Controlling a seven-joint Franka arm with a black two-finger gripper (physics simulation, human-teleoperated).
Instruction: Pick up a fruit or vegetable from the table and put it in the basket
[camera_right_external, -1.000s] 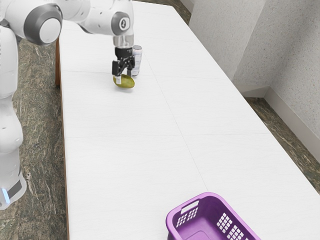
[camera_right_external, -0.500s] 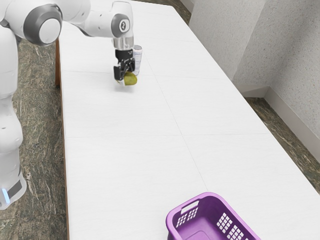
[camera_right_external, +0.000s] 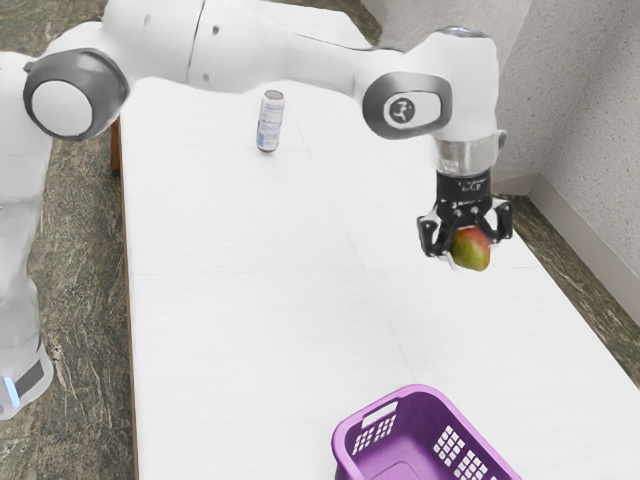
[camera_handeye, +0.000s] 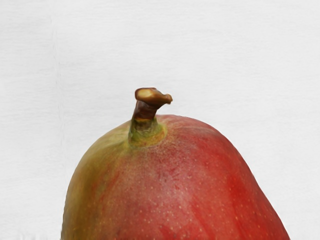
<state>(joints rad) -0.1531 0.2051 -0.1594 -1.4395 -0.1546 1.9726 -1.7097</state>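
Mango (camera_right_external: 471, 250): red and green-yellow, off the table and in the gripper's grasp, toward the exterior view's right.
Stem (camera_handeye: 145, 112): attached, and standing out from the fruit's rounded end.
Gripper (camera_right_external: 466, 236): clamped on the mango, one finger to each side; the fruit's lower part bulges out below the fingers.
Pick-up: judged complete; the fruit is held with table surface showing beyond it.
Basket (camera_right_external: 415, 420): purple, with slotted walls, at the exterior view's lower edge and partly cut off by it; well apart from the mango.
Placement: outstanding; the mango is not in the basket.
Left to do: carry the fruit over the basket's opening, lower it inside the rim, then let go.
Risk: judged moderate; a round, smooth fruit could turn or slip in the grasp, or catch the rim if brought in low.
Table (camera_right_external: 250, 320): white, bearing the basket and a can.
Can (camera_right_external: 270, 121): upright, well apart from both fruit and basket; no part in the task.
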